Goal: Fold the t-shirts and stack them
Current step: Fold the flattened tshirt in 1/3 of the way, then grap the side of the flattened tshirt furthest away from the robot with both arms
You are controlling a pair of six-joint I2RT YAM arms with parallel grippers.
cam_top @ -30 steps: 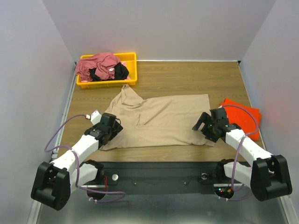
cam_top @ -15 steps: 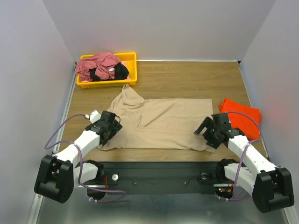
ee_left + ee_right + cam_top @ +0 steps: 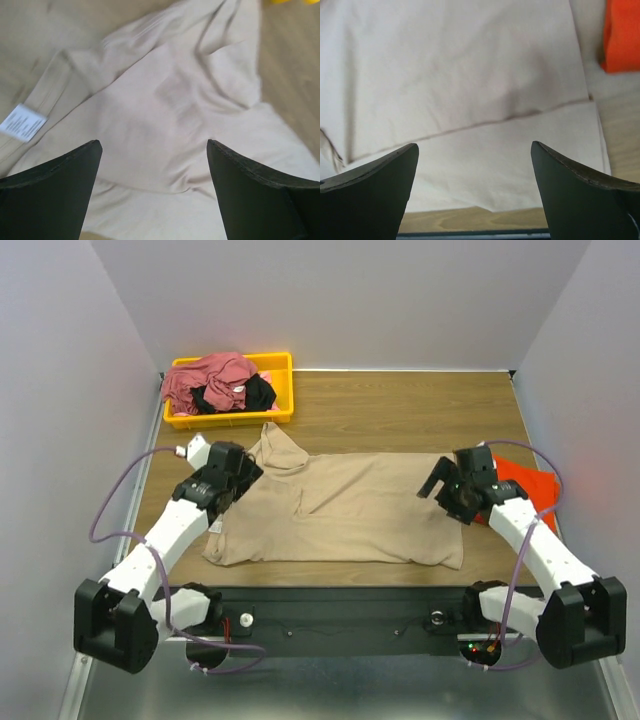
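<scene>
Left claw (image 3: 153, 143) advanced; tan t-shirt (image 3: 350, 505) lies directly beneath.

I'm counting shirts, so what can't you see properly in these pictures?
- Top view: the heap in the yellow bin hides how many shirts it holds.
- Top view: the right end effector covers part of the orange t-shirt; the right wrist view's edge cuts it.
- Left wrist view: the white label on the tan t-shirt is too blurred to read.

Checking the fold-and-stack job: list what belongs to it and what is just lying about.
Belongs to the job:
tan shirt
orange shirt
rose-red shirt
black shirt

Just lying about:
yellow bin
wooden table
</scene>
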